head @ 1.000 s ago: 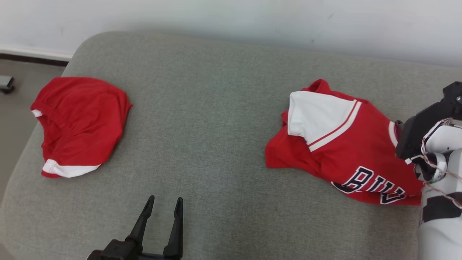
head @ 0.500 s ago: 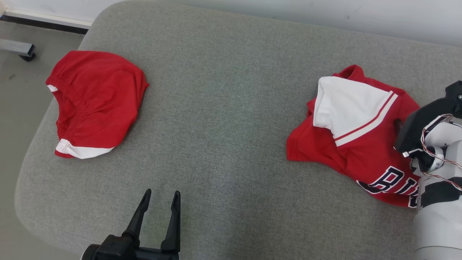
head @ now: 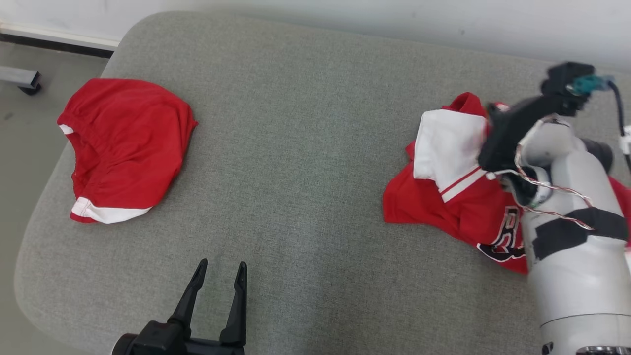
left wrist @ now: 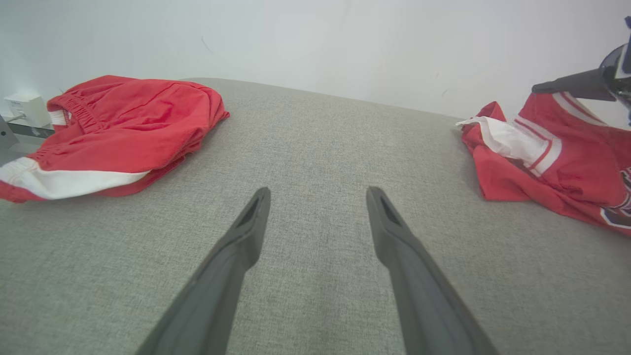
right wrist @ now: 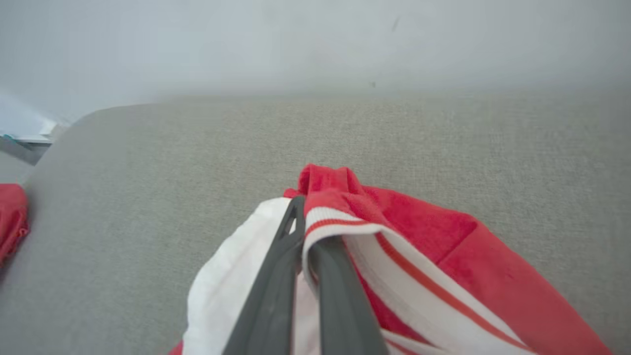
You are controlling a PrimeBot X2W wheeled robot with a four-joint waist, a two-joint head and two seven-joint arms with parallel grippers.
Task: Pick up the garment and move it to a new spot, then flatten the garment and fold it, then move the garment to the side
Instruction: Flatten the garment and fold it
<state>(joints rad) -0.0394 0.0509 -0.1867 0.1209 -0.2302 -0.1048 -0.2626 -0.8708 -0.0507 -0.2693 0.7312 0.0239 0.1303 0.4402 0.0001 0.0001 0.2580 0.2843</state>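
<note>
Head view, near to far. Left gripper (head: 222, 264) sits at the cushion's near edge, left of its middle. Its fingers are spread wide with nothing between them, tips over bare fabric.

Grey cushion (head: 305, 172): a broad bare strip runs through its middle from near edge to far edge, giving open room there. The cushion's left end is rounded and drops to the floor (head: 19, 123). A metal foot (head: 22, 79) stands on the floor off the far left corner. The far edge meets a pale wall (head: 345, 19).

Red shorts (head: 128, 148) with white trim lie bunched at the cushion's left end, close to that edge. Red jersey (head: 443, 207), with a white sleeve and dark lettering, lies crumpled at the cushion's right end. The pale forearm (head: 572, 256) of the right arm crosses over it, hiding its right part.

Left wrist view: left gripper (left wrist: 318, 190) is open, and the cushion is bare ahead up to the wall. Shorts (left wrist: 128, 118) and jersey (left wrist: 567, 158) lie well apart, one to each side. A white box (left wrist: 22, 106) sits low by the wall beyond the shorts.

Right wrist view: right gripper (right wrist: 305, 222) is closed, pinching the jersey (right wrist: 434, 236) at its white-and-red striped trim, which drapes over the fingers. Bare cushion lies beyond, up to the far edge. The shorts (right wrist: 12, 217) appear as a sliver at the frame's left.
</note>
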